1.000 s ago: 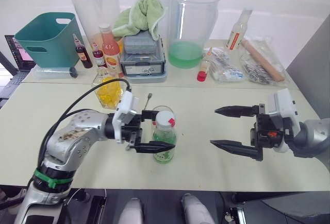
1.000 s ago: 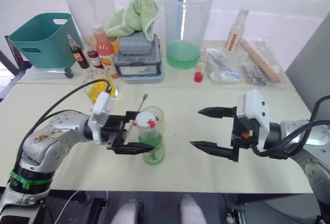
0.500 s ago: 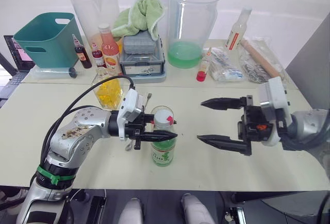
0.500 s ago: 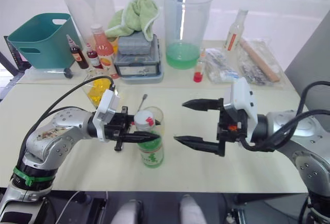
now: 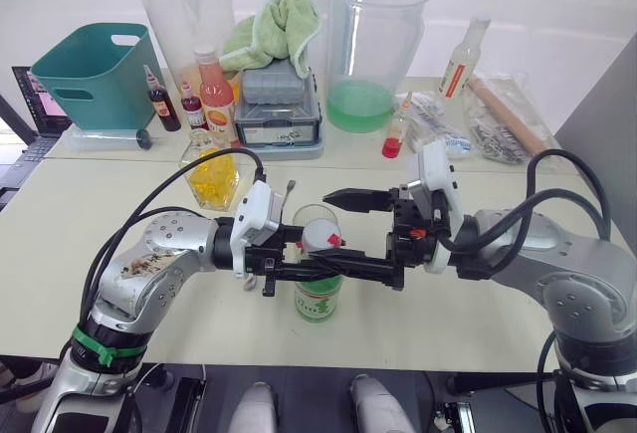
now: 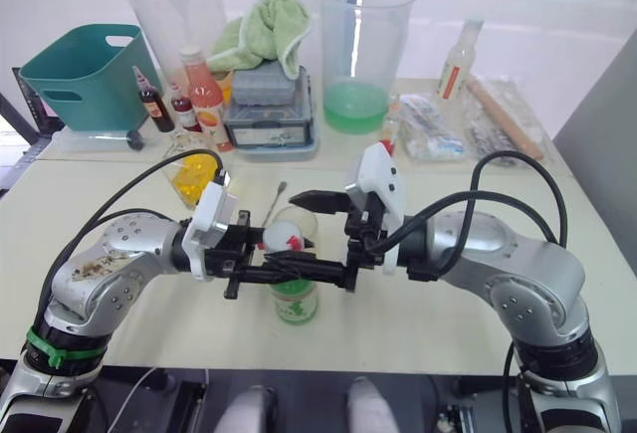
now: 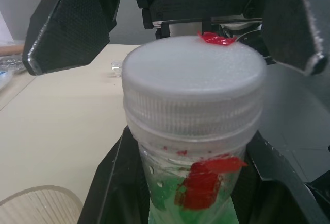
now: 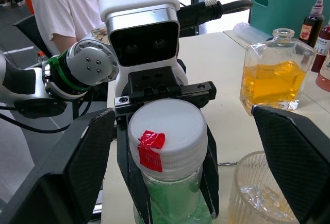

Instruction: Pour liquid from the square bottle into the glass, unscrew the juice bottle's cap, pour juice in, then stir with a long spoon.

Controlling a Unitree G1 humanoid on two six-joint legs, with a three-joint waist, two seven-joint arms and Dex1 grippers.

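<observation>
Juice bottle (image 5: 318, 289) stands upright on the cream tabletop (image 5: 498, 314), neck clamped by the left pincer (image 5: 323, 267); the right pincer (image 5: 353, 229) is spread wide around its white cap (image 5: 318, 237). Just behind stands the ribbed glass (image 5: 302, 218). The right wrist view shows the ridged cap between black textured fingers (image 8: 294, 157), with the square bottle (image 8: 273, 77) of yellow liquid beyond the glass.

- Left gripper (image 6: 299, 268) clamped on the juice bottle (image 6: 294, 299) just below the cap (image 6: 283, 240).
- Right gripper (image 6: 299, 234) spread wide, straddling the cap.
- The glass (image 6: 297, 220) just behind the juice bottle on the tabletop (image 6: 418, 314).
</observation>
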